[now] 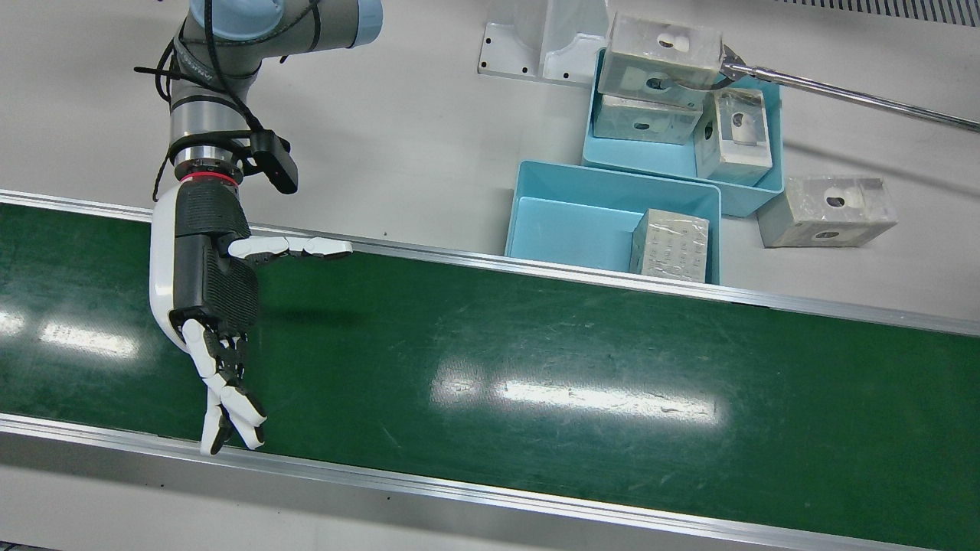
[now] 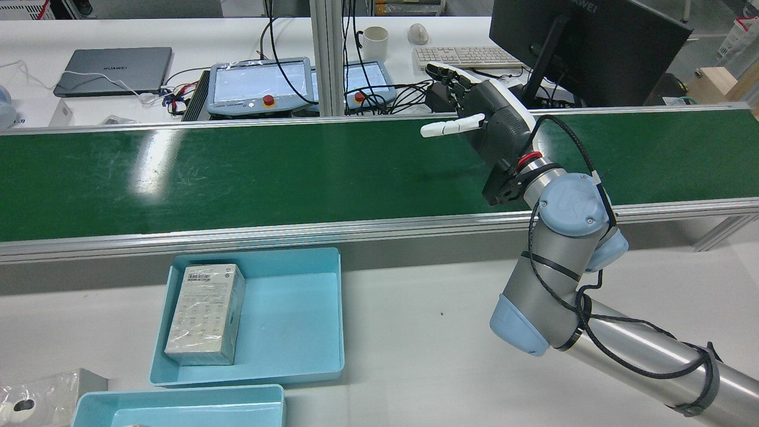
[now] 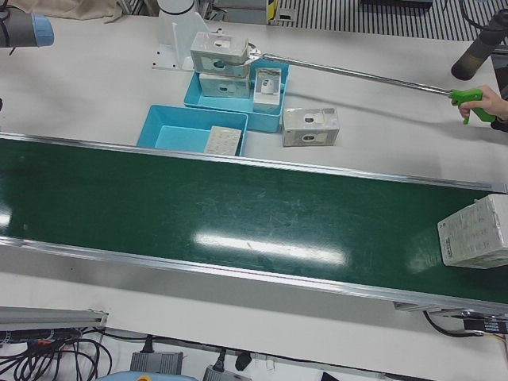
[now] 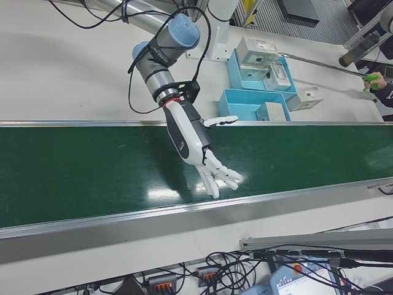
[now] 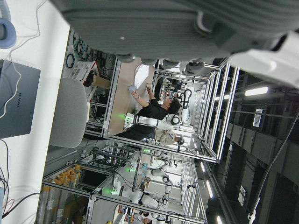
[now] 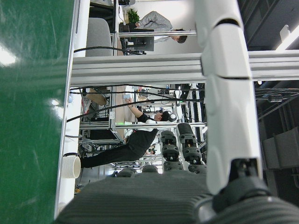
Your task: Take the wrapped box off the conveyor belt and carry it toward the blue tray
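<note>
A wrapped box (image 3: 474, 231) lies on the green conveyor belt (image 3: 238, 206) at the far right end of the left-front view; no hand is near it. My right hand (image 1: 207, 283) hovers open over the other end of the belt (image 1: 536, 367), fingers spread, holding nothing; it also shows in the rear view (image 2: 492, 118) and the right-front view (image 4: 193, 138). The near blue tray (image 1: 566, 229) stands beside the belt and holds one wrapped box (image 1: 670, 245). The left hand view shows mostly the lab around it, with my grey left hand (image 5: 154, 28) along the top.
A second blue tray (image 1: 674, 164) behind the first holds two clear-wrapped boxes. A person's long grabber tool (image 1: 842, 93) holds another box (image 1: 658, 50) over it. One box (image 1: 827, 210) lies on the white table beside the trays.
</note>
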Action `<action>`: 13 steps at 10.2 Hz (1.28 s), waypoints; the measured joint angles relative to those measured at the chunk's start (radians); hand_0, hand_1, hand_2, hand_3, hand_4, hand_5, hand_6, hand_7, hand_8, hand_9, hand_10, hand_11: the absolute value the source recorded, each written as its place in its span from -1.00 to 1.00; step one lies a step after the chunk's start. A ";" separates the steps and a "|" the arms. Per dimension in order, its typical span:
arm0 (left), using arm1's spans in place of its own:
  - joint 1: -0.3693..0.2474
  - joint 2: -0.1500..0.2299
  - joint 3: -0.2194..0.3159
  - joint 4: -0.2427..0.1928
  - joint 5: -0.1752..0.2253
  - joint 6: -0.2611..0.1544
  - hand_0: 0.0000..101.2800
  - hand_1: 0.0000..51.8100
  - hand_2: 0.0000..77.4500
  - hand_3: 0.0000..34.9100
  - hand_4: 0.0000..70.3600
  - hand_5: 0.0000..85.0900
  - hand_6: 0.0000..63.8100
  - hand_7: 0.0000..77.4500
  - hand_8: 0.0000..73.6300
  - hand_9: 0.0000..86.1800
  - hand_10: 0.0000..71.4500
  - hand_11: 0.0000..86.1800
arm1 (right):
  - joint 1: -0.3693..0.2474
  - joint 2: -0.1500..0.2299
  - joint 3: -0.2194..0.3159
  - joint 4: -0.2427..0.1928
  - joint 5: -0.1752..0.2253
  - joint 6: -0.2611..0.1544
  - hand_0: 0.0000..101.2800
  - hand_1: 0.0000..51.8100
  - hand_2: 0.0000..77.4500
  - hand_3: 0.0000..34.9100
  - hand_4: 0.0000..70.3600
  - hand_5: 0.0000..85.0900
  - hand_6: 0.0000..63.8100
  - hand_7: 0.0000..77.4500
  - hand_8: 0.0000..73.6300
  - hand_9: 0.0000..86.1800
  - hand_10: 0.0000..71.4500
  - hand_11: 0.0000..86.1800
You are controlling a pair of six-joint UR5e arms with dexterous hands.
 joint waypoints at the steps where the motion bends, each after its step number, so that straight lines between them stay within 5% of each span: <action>1: 0.000 0.000 0.000 0.000 0.000 0.000 -1.00 -1.00 -0.97 -1.00 -1.00 -0.97 -0.98 -0.99 -0.99 -0.99 -0.98 -0.99 | 0.000 0.000 0.000 0.000 0.000 0.000 0.00 -0.31 -0.77 -1.00 -0.64 -0.64 -0.83 -0.87 -1.00 -0.96 -1.00 -0.97; 13: 0.000 0.000 0.000 0.000 0.000 0.000 -1.00 -1.00 -0.97 -1.00 -1.00 -0.97 -0.98 -0.99 -0.99 -0.99 -0.98 -0.99 | 0.006 -0.015 0.003 0.002 0.000 0.008 -0.01 -0.39 -0.86 -1.00 -0.72 -0.71 -0.88 -0.92 -1.00 -0.96 -1.00 -0.99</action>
